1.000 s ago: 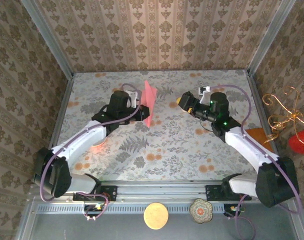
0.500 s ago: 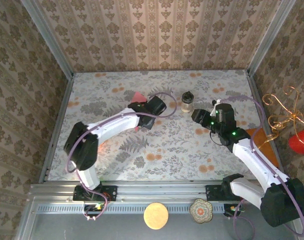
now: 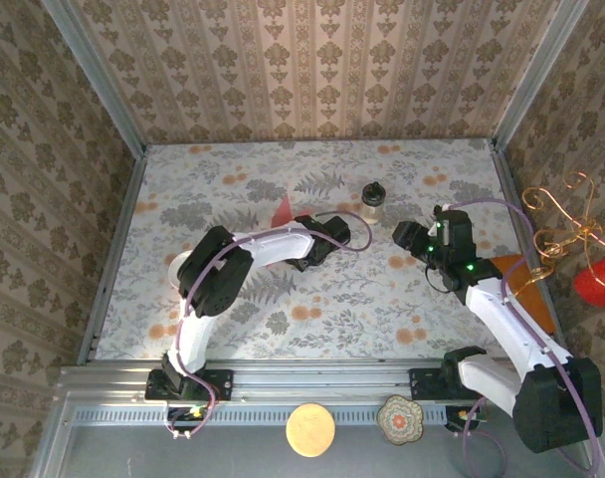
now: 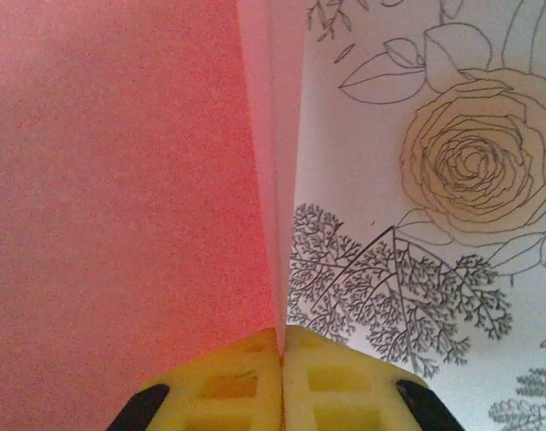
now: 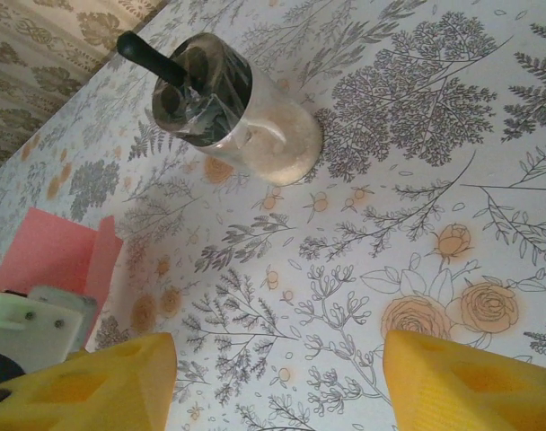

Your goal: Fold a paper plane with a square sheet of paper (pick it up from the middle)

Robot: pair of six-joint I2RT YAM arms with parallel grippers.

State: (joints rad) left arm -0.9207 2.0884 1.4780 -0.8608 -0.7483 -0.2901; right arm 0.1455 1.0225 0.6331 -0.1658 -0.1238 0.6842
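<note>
Over floral-printed tabletop (image 3: 283, 309), pinching thin salmon-pink square sheet of paper (image 4: 120, 180) in clenched left gripper (image 4: 280, 346), eleven o'clock of centre; hovering released right gripper (image 5: 277, 368) at three o'clock. Probably working an early fold; next calling for flattening, pressing crease.

Robot test booth dressed like home: wallpaper (image 3: 312, 70) on walls, floral table cover (image 3: 382, 299), metal frame post (image 3: 94, 75), left arm (image 3: 273, 242) and right arm (image 3: 502, 305) bolted on rail (image 3: 312, 376).

Top external: looks steeply down from high behind the near edge, over the whole bench (image 3: 362, 299), jar (image 3: 372, 197) toward the far side. Right wrist: hangs low and close, faces the jar obliquely. Left wrist: sits pressed against the pink paper (image 4: 120, 180) left of the jar. Shares bench print and paper across all three.
</note>
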